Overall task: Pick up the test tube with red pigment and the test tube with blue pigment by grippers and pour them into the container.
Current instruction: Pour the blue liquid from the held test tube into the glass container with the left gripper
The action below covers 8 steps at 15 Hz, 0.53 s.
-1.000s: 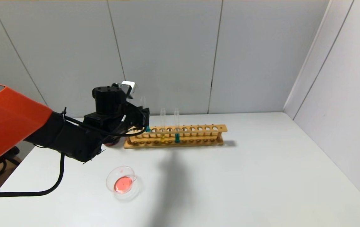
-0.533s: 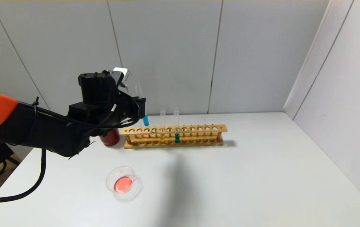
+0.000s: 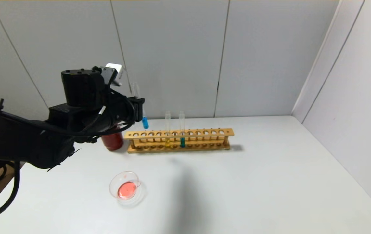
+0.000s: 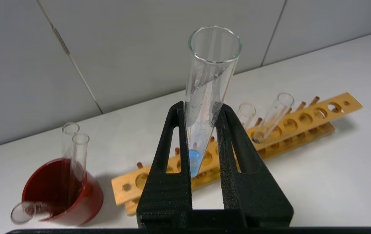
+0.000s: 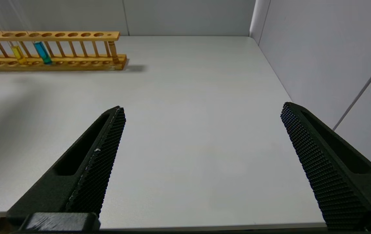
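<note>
- Left of centre in the head view, the left gripper [image 3: 139,105] hangs in the air above the left end of the wooden test tube rack [image 3: 179,140], clenched on the test tube with blue pigment [image 3: 144,117].
- That tube stands nearly upright, its rounded bottom with the blue liquid clear of the rack's top rail and its open mouth above the fingers.
- From the left wrist view, the two black fingers [image 4: 172,143] press the glass on either side at about mid-height, and the blue liquid [image 4: 194,161] sits low between them.
- At the lower left of the head view, the container [image 3: 126,188], a low clear glass dish, rests on the white table [image 3: 270,182] well apart from the rack, with a pool of red liquid in its bottom.
- Two tubes stand in the rack: one with yellow liquid [image 3: 167,141] and, just beside it, one with teal liquid [image 3: 182,141].
- Just left of the rack stands a dark red cup [image 3: 112,141]; the left wrist view shows clear glass tubes leaning inside it.
- Seen only in its own wrist view, the right gripper [image 5: 201,136] is well above the near edge of the table, its fingers spread wide and grasping nothing.
</note>
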{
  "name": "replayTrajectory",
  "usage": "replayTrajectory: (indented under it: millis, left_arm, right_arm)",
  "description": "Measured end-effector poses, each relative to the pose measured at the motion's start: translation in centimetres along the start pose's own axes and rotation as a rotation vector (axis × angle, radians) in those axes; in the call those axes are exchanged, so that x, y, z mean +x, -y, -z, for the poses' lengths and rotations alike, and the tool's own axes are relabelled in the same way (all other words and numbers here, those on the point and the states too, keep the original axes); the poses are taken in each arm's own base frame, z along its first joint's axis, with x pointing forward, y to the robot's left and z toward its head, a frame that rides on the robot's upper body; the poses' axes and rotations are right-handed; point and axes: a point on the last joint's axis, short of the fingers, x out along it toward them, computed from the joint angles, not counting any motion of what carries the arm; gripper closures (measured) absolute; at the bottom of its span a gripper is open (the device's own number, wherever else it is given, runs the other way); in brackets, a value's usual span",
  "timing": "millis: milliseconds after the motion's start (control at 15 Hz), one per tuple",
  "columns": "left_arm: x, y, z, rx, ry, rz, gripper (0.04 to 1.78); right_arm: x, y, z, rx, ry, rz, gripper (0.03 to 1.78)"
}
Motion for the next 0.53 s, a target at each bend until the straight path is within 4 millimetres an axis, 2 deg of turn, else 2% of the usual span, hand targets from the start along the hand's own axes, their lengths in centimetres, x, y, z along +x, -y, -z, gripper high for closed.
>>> replayTrajectory:
  millis: [333,533]
  left_arm:
    - [-4.1,-0.5,-0.9,0.005,-0.077,-0.006,1.52]
    - [-6.6,-0.7,-0.6,0.043,-0.114,-0.006,1.52]
  right_arm:
    - [0.0,0.0,0.0,0.000,-0.001,0.000,0.06]
    - [0.0,0.0,0.0,0.000,-0.001,0.000,0.06]
